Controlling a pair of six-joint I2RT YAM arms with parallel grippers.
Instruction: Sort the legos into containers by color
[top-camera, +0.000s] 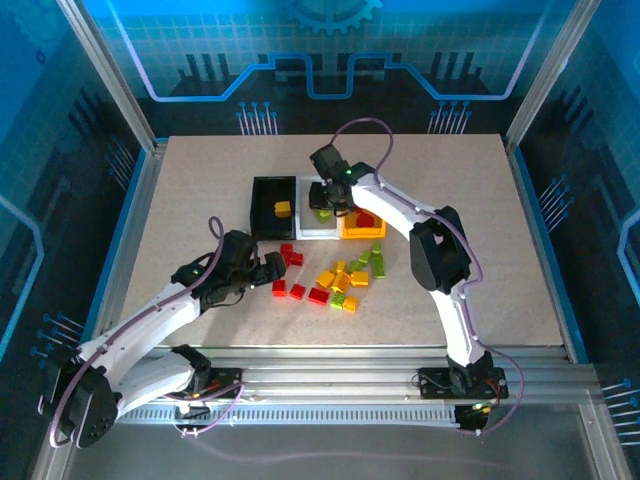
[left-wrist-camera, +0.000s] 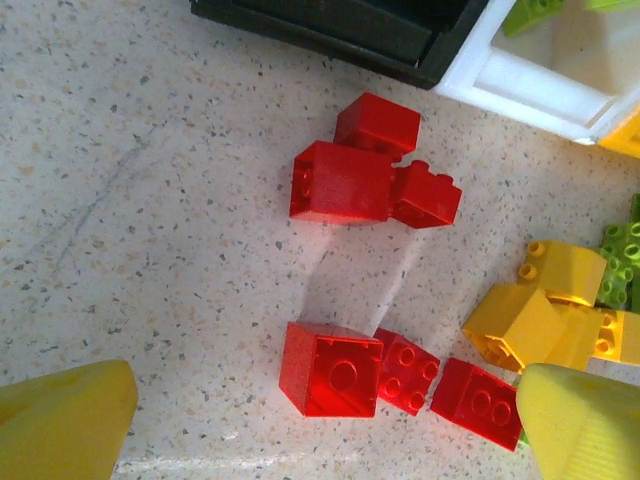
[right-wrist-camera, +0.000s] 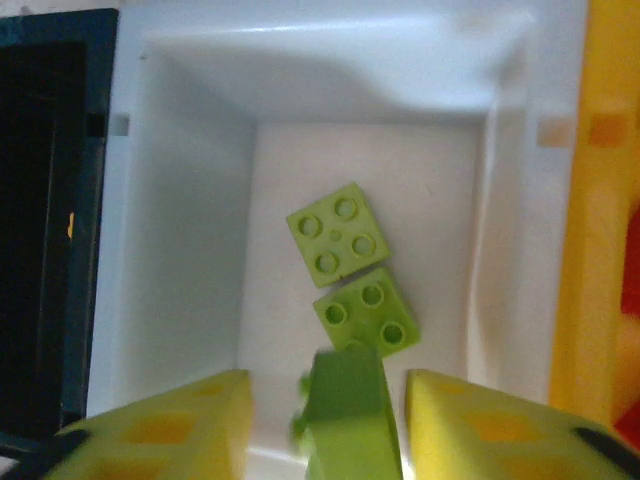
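The green brick (right-wrist-camera: 345, 420), loose between the parted right gripper (right-wrist-camera: 328, 390), may bounce out of the white bin (right-wrist-camera: 180, 250); left gripper (left-wrist-camera: 325, 400) gapes.

Three bins stand side by side in a row at the centre of the table (top-camera: 200, 180): left bin (top-camera: 262, 215), middle bin (top-camera: 318, 232), right bin (top-camera: 360, 233). The left bin holds a single brick (top-camera: 283, 209). Two bricks (right-wrist-camera: 337, 230) lie flat and touching on the middle bin's floor. A third brick (right-wrist-camera: 345, 420) sits just before them, between the fingers of the right gripper (right-wrist-camera: 328, 378) and clear of both. The right bin holds another brick (top-camera: 365, 219).

The loose bricks (top-camera: 340, 280) lie on the table in front of the bins. A cluster of three (left-wrist-camera: 345, 180) lies just before the left bin. A row of three (left-wrist-camera: 405, 372) lies nearer the arm bases, with a heap (left-wrist-camera: 545, 320) to its right.
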